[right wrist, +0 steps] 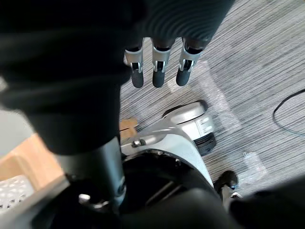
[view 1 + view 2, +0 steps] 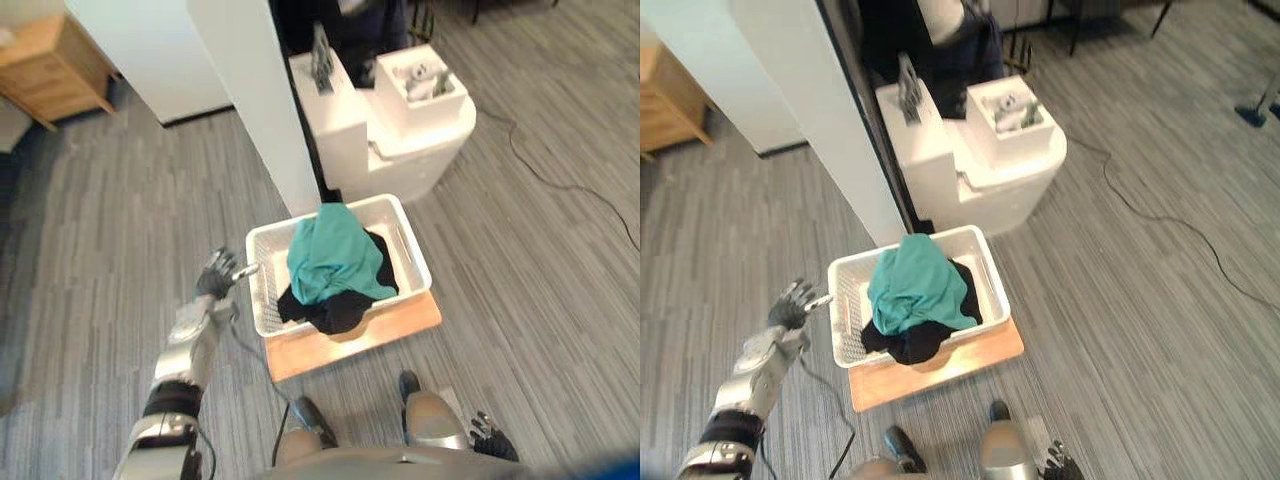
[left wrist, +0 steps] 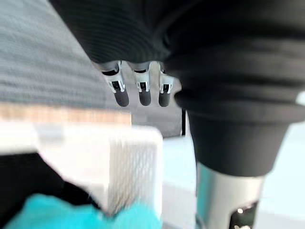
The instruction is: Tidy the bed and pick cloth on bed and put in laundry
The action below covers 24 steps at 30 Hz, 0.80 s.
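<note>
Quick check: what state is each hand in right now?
Left hand: open, holding nothing, beside the basket.
Right hand: open, holding nothing.

We see a grey striped floor (image 2: pixel 100 250). A small wooden table stands on it, with a white basket (image 2: pixel 417 250) sitting on top. Beyond the table, a white rounded unit (image 2: pixel 420 150) stands on the floor, with a wooden cabinet (image 2: pixel 50 60) well off to the left.
</note>
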### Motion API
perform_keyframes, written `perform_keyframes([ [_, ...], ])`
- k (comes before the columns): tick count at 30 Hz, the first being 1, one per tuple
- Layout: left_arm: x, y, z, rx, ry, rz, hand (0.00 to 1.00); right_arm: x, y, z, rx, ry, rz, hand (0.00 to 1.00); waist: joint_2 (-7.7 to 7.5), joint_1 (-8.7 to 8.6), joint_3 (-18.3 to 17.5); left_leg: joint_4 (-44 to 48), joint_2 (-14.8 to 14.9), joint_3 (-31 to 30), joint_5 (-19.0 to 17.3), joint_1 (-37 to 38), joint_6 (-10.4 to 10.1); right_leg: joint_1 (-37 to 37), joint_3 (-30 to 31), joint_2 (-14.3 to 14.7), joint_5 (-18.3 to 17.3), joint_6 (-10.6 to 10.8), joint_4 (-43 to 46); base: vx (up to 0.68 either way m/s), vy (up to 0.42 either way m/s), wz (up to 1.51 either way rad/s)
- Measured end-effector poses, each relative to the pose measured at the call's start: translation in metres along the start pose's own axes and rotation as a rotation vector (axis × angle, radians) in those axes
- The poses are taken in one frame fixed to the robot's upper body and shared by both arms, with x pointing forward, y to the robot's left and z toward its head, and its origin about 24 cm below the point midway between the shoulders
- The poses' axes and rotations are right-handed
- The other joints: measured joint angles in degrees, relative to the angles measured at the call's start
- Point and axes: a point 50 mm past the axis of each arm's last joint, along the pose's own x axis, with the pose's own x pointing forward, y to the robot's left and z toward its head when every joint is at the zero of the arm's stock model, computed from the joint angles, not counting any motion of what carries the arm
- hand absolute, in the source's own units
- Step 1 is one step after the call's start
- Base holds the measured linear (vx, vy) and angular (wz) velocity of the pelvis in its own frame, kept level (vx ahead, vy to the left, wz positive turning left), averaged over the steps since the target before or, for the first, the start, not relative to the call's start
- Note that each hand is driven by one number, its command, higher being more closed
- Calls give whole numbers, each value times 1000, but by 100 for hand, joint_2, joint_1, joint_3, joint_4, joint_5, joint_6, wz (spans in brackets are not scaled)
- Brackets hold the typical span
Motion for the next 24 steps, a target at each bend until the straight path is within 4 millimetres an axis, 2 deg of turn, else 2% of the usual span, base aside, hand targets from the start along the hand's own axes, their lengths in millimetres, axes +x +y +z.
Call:
perform_keyframes([
  [2, -6, 13, -7, -12, 24, 34, 0, -1, -1, -6, -3, 29, -4, 0, -32, 127, -178, -2, -12, -114, 0, 29, 0, 98, -103, -6, 2, 2, -93, -11, -9, 24],
  [6, -18, 34, -19, -34, 68, 104, 0, -1, -1, -11, -29, 54, -5, 0, -68, 193, -302, -7, -40, -269, 1, 71, 3, 305, -262, -37, 12, 16, -238, -9, 3, 22],
  [8, -29, 46, -33, -36, 121, 141, 0, -2, -2, -13, -34, 65, 2, 0, -52, 280, -357, -30, -58, -275, -14, 120, 9, 387, -268, -51, 32, 32, -309, 1, 4, 3],
  [11, -41, 56, -49, -43, 173, 180, 0, -2, -2, -14, -87, 75, 22, 0, -51, 321, -402, -33, -80, -306, -25, 120, 14, 430, -307, -75, 42, 49, -353, 19, 10, 7],
  [14, -63, 73, -88, -28, 320, 276, 0, -1, 0, -17, -145, 79, 42, 0, -109, 380, -487, -34, -100, -432, -46, 159, 0, 611, -445, -97, 55, 63, -456, 52, 9, 20],
  [16, -76, 76, -109, -13, 401, 311, 0, -2, -1, -20, -146, 80, 42, 0, -123, 488, -496, -35, -102, -440, -69, 210, -11, 691, -471, -99, 56, 65, -494, 50, 7, 6],
  [17, -93, 76, -133, -6, 477, 334, 0, -2, 0, -20, -147, 77, 47, 0, -132, 550, -571, -36, -104, -461, -85, 212, -18, 707, -497, -103, 41, 66, -498, 53, 6, 6],
  [18, -96, 76, -137, -8, 489, 338, 0, -2, 0, -21, -147, 77, 47, 0, -134, 560, -578, -36, -105, -467, -87, 215, -19, 713, -503, -104, 38, 66, -499, 54, 3, 11],
  [20, -122, 68, -171, -13, 590, 359, 0, -2, 0, -23, -142, 70, 50, 0, -137, 596, -584, -38, -118, -564, -91, 219, -23, 795, -599, -115, 20, 70, -529, 41, 1, 19],
  [24, -153, 49, -206, 30, 705, 345, 0, -3, -1, -24, -150, 63, 51, 0, -132, 633, -600, -41, -118, -641, -92, 250, -24, 889, -689, -117, -10, 71, -550, 10, -5, 14],
])
